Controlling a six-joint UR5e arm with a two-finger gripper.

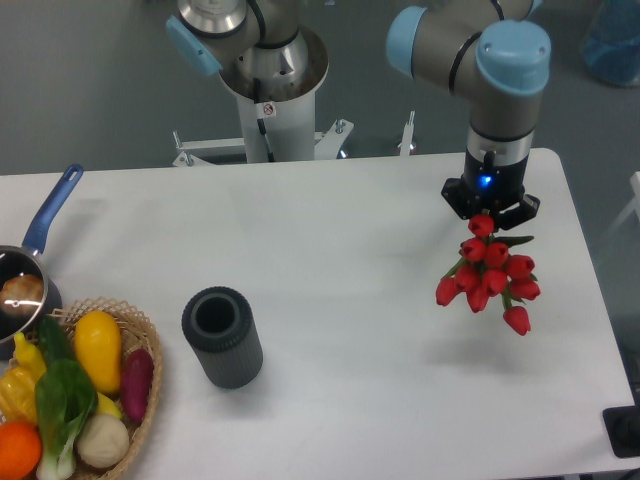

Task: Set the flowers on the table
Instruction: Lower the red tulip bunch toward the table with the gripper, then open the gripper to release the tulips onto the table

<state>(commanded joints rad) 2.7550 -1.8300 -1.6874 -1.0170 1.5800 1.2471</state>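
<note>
Flowers [490,276] in claw [489,222], near table [350,250] edge

White counter [330,230] carrying a dark cylindrical vase [221,337] left of centre, a vegetable basket [150,400] and saucepan [25,285] at its left edge.

Red flowers [490,275], dk grey cup [222,337].

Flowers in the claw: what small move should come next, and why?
Probably lower the claw straight down. It is shut on the flowers, which hang above the table, with their shadow on the bare surface below. They should rest on the table before the claw opens.
</note>
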